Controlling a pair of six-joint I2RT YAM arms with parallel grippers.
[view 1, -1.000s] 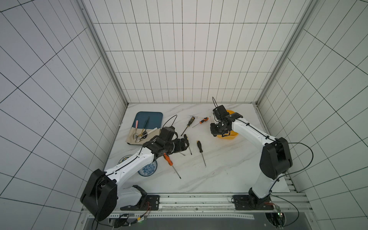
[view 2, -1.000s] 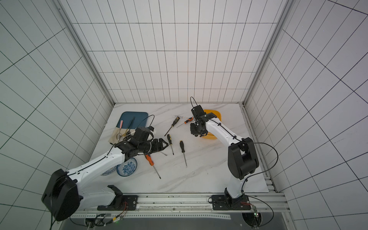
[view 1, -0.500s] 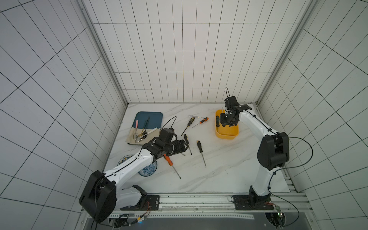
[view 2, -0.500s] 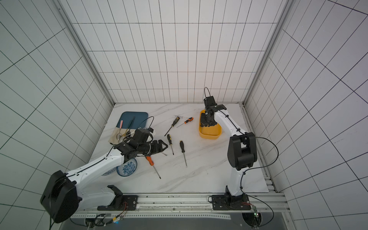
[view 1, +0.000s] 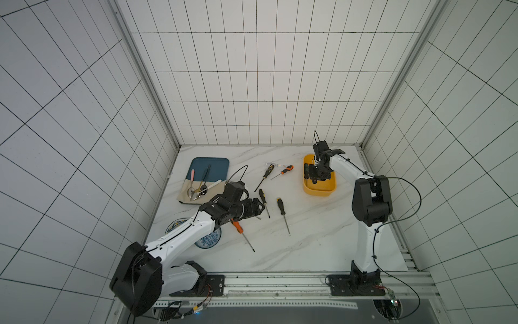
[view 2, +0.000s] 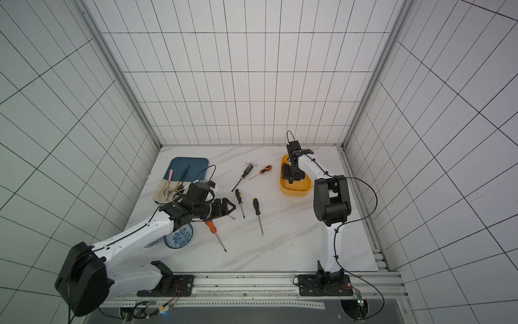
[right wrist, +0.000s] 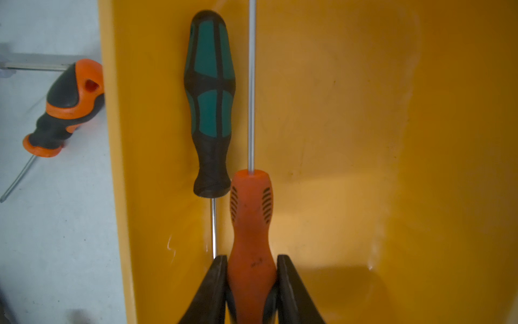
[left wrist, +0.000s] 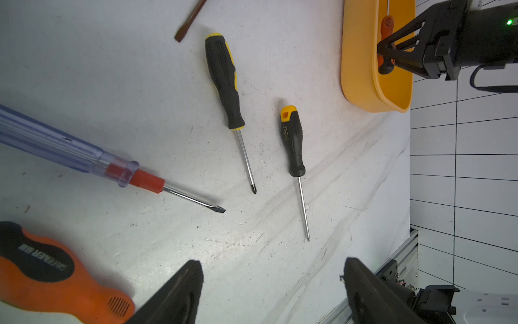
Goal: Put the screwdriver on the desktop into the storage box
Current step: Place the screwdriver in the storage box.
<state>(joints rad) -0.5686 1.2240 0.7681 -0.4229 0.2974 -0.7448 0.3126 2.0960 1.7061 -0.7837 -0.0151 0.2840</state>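
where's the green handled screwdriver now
Right wrist view: the green-handled screwdriver lies in the storage box on the robot's right, beside the orange screwdriver the right gripper holds.

Orange screwdriver (right wrist: 251,224) within yellow storage box (right wrist: 364,126)

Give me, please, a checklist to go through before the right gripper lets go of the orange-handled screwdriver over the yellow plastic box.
1. Grip: the right gripper is shut on the orange-handled screwdriver: ok.
2. Held tool is inside the walls of the yellow plastic storage box: ok.
3. Held tool rests on the box floor: cannot tell.
4. Gap to the green-and-black-handled screwdriver lying in the box: cannot tell; they look very close.
5. The left gripper is open, empty and away from the box: ok.
6. The white marble desktop is free of screwdrivers: not ok; several lie there.
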